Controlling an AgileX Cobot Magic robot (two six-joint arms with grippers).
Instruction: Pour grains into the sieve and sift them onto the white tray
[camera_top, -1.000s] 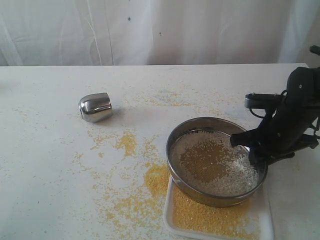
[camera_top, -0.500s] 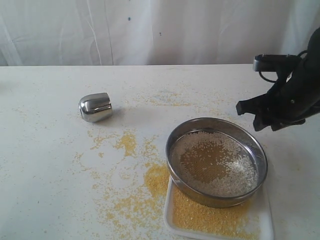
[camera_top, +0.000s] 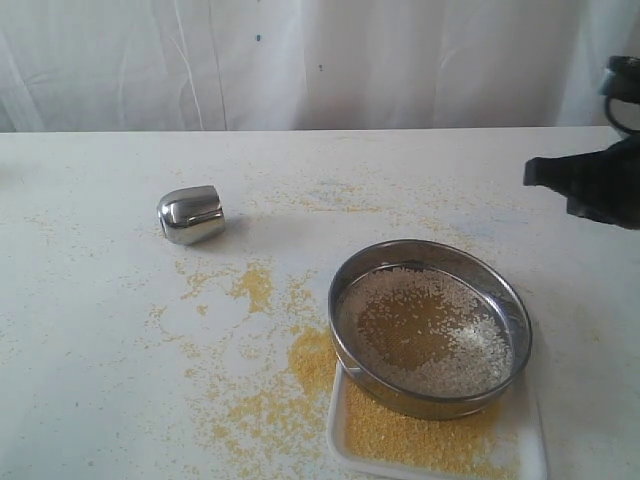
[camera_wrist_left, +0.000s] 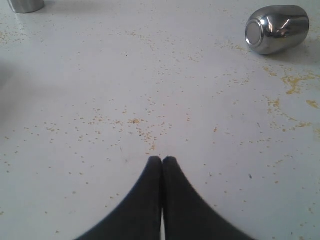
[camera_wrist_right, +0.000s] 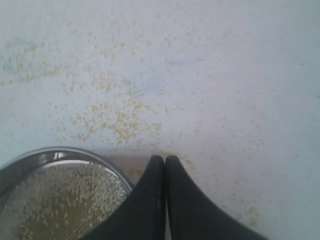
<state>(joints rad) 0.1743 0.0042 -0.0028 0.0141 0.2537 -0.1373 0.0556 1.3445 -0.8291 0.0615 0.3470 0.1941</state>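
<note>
The round steel sieve (camera_top: 431, 330) rests on the white tray (camera_top: 535, 440) at the front right and holds pale coarse grains (camera_top: 440, 340) over its mesh. Fine yellow grains (camera_top: 420, 440) lie in the tray under it. In the right wrist view the sieve (camera_wrist_right: 45, 165) lies just beside my right gripper (camera_wrist_right: 165, 159), which is shut and empty. The exterior view shows that gripper (camera_top: 540, 175) raised above the table, back and right of the sieve. My left gripper (camera_wrist_left: 162, 160) is shut over bare table, holding nothing.
A small shiny steel cup (camera_top: 190, 214) lies on its side at the left middle of the table, also seen in the left wrist view (camera_wrist_left: 276, 29). Spilled yellow grains (camera_top: 270, 390) spread over the table left of the tray. Another steel object (camera_wrist_left: 25, 5) shows at the edge.
My right gripper let go of the sieve's rim, rose up and back to the right, and shut. The sieve stayed on the tray. The left gripper did not move.
</note>
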